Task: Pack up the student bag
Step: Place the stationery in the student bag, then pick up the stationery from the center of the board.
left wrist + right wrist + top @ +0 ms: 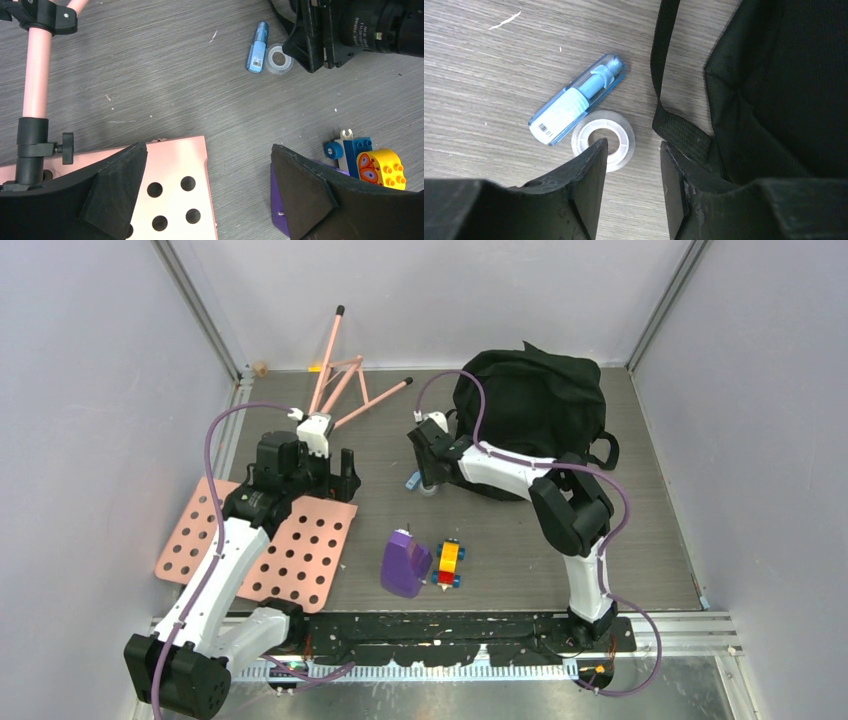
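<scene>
The right gripper (631, 150) had its fingers a narrow gap apart, gripping nothing, with a roll of clear tape (603, 140) just past one fingertip. A blue tube (576, 100) lay against the roll. A black strap (663, 60) ran just beside them, leading to the bag (530, 400), slumped at the table's (520, 560) far right. The left gripper (209, 147) was wide open and empty above a pink board with holes (175, 170). Toy bricks (372, 162) and a purple container (405, 565) lay nearby.
</scene>
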Available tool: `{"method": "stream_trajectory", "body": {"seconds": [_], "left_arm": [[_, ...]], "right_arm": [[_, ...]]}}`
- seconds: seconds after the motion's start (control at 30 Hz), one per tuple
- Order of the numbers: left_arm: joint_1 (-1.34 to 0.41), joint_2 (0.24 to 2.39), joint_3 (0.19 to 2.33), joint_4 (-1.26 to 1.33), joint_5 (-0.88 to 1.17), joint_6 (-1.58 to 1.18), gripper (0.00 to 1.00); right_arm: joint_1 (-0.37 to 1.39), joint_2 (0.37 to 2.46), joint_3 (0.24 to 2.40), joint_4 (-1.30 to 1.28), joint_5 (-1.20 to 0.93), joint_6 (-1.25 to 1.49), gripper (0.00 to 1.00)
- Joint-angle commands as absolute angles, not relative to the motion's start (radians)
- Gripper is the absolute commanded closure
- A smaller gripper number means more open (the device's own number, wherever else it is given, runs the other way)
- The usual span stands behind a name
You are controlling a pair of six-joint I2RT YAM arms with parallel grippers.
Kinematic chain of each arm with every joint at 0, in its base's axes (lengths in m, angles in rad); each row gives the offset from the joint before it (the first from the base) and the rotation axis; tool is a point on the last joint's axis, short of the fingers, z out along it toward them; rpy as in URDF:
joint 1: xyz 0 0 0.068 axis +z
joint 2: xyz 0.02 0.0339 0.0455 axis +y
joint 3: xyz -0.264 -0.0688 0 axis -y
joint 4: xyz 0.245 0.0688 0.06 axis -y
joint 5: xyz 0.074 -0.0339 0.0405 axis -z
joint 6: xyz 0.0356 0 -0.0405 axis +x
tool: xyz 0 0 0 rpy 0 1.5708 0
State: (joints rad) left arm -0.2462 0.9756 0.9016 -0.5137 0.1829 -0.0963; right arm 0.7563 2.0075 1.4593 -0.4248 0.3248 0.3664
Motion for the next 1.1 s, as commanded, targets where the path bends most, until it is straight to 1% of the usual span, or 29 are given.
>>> {"method": "stream_trajectory", "body": {"seconds": [0.0, 0.13, 0.27, 0.43, 0.57, 0.7, 0.77, 0.8, 0.87, 0.93, 1.07], "left_arm": [[-0.239, 0.972, 0.904, -0.477, 0.179, -0.084, 0.02], [-0.239, 0.976, 0.905, -0.476, 0.181, -0.086, 0.02], [-0.239, 0.977, 0.906, -0.476, 0.181, -0.086, 0.02], [-0.239, 0.972, 0.907, -0.477, 0.176, -0.085, 0.02], [-0.239, 0.967, 0.906, -0.478, 0.172, -0.083, 0.02], [-0.239, 0.961, 0.907, -0.478, 0.169, -0.082, 0.02], [-0.239, 0.956, 0.904, -0.479, 0.167, -0.081, 0.02], [-0.239, 0.954, 0.905, -0.477, 0.167, -0.081, 0.02], [-0.239, 0.951, 0.905, -0.477, 0.167, -0.082, 0.02], [-0.239, 0.949, 0.905, -0.477, 0.169, -0.083, 0.02], [-0.239, 0.94, 0.904, -0.476, 0.167, -0.083, 0.02]], "right_arm": [[0.735, 2.043, 1.532, -0.45, 0.288, 0.397, 0.52], [0.733, 2.06, 1.529, -0.455, 0.245, 0.407, 0.53], [0.732, 2.09, 1.527, -0.452, 0.249, 0.418, 0.55], [0.732, 2.115, 1.546, -0.469, 0.255, 0.433, 0.62], [0.726, 2.119, 1.543, -0.472, 0.226, 0.468, 0.64], [0.725, 2.129, 1.539, -0.474, 0.2, 0.482, 0.71], [0.725, 2.13, 1.537, -0.475, 0.197, 0.482, 0.77], [0.725, 2.126, 1.535, -0.476, 0.198, 0.481, 0.82], [0.726, 2.107, 1.524, -0.47, 0.206, 0.478, 0.89], [0.726, 2.077, 1.506, -0.456, 0.214, 0.468, 0.93], [0.745, 1.987, 1.461, -0.435, 0.24, 0.442, 0.97]]}}
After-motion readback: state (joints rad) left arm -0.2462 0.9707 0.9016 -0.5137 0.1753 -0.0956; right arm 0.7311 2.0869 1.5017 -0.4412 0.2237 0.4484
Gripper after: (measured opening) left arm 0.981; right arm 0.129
